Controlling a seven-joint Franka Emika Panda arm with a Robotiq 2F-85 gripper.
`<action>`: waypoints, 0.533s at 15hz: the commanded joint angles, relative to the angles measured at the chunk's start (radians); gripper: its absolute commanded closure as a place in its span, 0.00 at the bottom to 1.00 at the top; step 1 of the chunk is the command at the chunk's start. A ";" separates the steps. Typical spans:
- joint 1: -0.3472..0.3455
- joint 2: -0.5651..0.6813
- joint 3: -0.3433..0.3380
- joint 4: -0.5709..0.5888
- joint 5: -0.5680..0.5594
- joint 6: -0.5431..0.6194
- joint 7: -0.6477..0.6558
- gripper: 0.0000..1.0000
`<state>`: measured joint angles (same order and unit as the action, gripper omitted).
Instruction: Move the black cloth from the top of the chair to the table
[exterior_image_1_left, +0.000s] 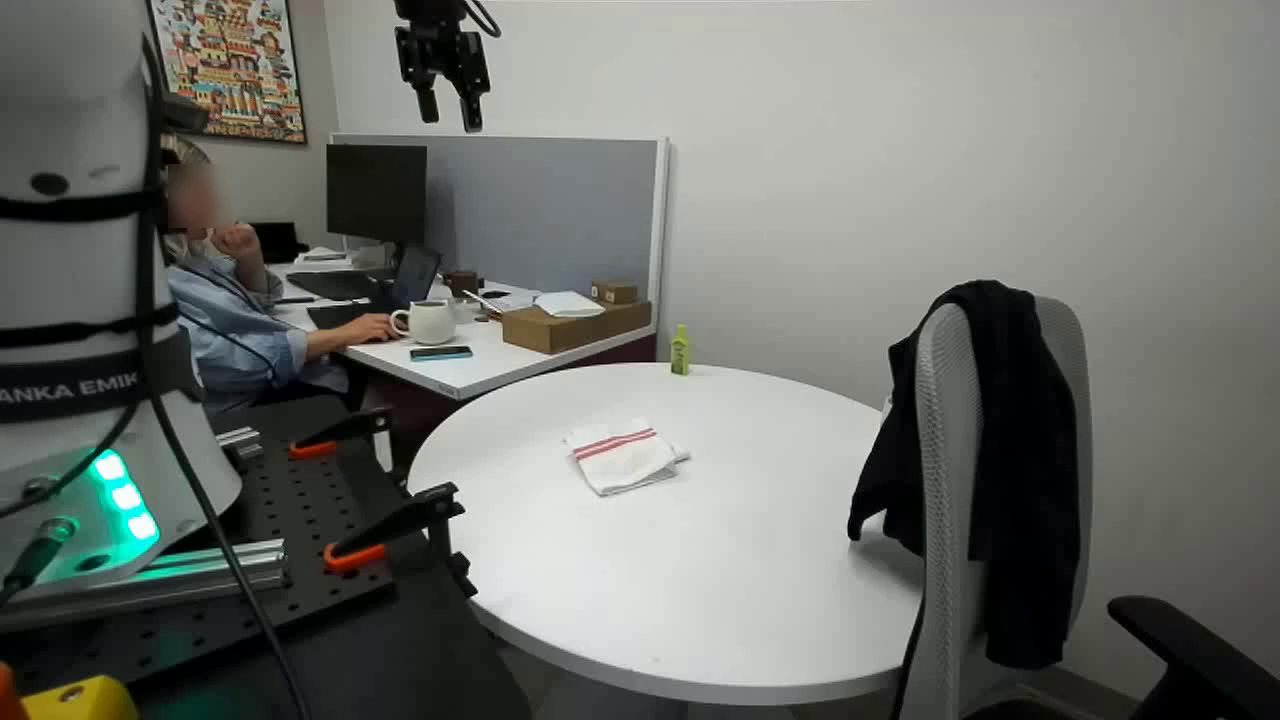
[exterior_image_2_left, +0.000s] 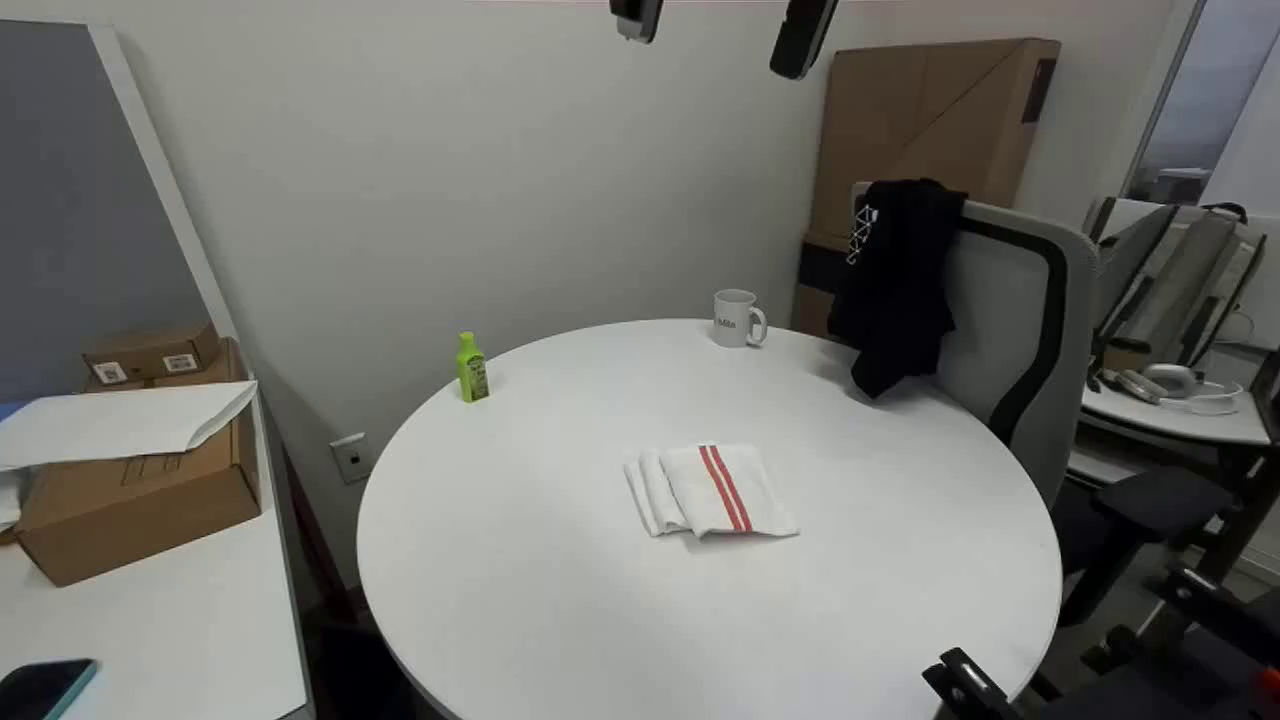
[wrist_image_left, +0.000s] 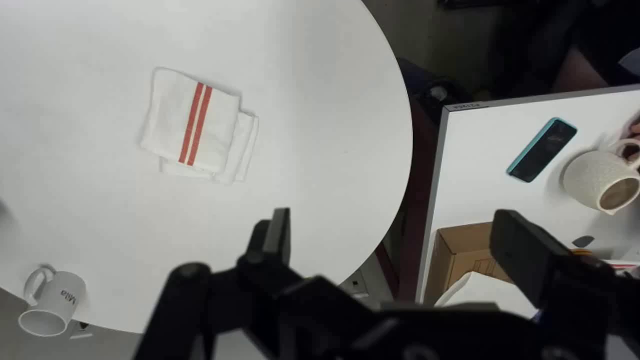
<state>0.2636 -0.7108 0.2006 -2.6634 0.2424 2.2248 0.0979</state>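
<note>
One large, limp black fabric cloth (exterior_image_1_left: 1025, 450) is draped over the tall rounded backrest (exterior_image_2_left: 1000, 310) of a light grey office chair (exterior_image_1_left: 945, 430). The cloth hangs in folds down both faces of the backrest; a white printed pattern (exterior_image_2_left: 862, 233) is visible near the top of one edge. The chair, fitted with a dark armrest (exterior_image_2_left: 1165, 500), stands at the rim of a large round white-topped table (exterior_image_1_left: 720, 600). Contact between the lower end of the cloth and the table cannot be determined. Near the table centre lies a folded white fabric towel with two red stripes (exterior_image_2_left: 715, 490). A small lime-green bottle (exterior_image_2_left: 472, 372) stands upright near the rim; a white mug with dark lettering (exterior_image_2_left: 732, 322) stands upright farther along the same rim, between the bottle and the cloth. The black two-finger gripper (exterior_image_1_left: 450, 115) is positioned high, well apart from the cloth, with its fingers pointing downward. These fingers are spread, with a wide gap between them in the wrist view. Beside the table is a white rectangular desk (wrist_image_left: 475, 175) carrying a brown cardboard box (exterior_image_1_left: 575, 327), a cream mug (exterior_image_1_left: 432, 323) and a dark phone with a teal edge (wrist_image_left: 542, 150). A person in a light blue shirt (exterior_image_1_left: 230, 330) sits at the desk.
</note>
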 joint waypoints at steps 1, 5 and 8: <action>0.001 0.000 -0.002 0.002 -0.002 -0.003 0.001 0.00; 0.001 0.000 -0.002 0.002 -0.002 -0.003 0.001 0.00; -0.005 0.053 0.021 0.020 -0.019 0.072 -0.005 0.00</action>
<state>0.2679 -0.7028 0.2120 -2.6637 0.2404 2.2288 0.0969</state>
